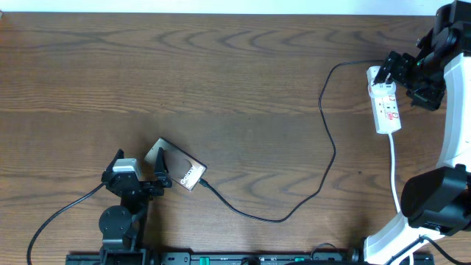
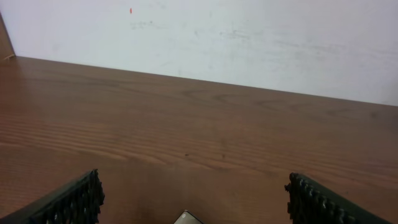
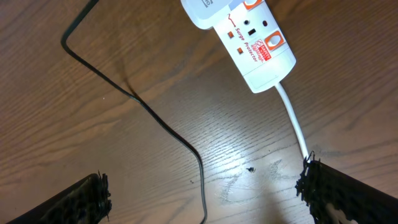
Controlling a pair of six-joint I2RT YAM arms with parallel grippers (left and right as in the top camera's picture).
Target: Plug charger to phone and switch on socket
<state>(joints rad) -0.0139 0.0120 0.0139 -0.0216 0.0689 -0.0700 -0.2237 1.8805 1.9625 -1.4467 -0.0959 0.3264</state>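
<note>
- Carrying everything is the wood counter (image 1: 221, 81). Socket is at far right, phone at near left, well apart.
- My right arm (image 1: 430, 55) sits at the far right edge, just beside the socket. My left arm (image 1: 121, 210) is down by the phone. So the right is the nearer arm for the switch.
- The socket (image 1: 386, 103) is a white strip. Seen from overhead, its long axis runs roughly away-and-toward me, slightly tilted. In the right wrist view it lies ahead of my right jaws, up near the top edge and a bit right of centre, on a diagonal. It is not between the fingertips (image 3: 329, 193).
- Right jaws are spread wide and hold nothing.
- The phone (image 1: 179, 169) lies tilted, just beside my left jaws. Left jaws are spread too, with one phone corner at the bottom edge of the left wrist view. Touching or not, cannot tell.
- The charger (image 1: 327, 140) is a black cable from the socket's far end. It loops across the counter and its tip meets the phone's end. Looks plugged, but it's too small to be sure.
- The red switch marks (image 3: 236, 40) sit on the socket face. My guess is the coming move is right jaws forward and slightly right, onto the face. I can't tell which mark is the switch.
</note>
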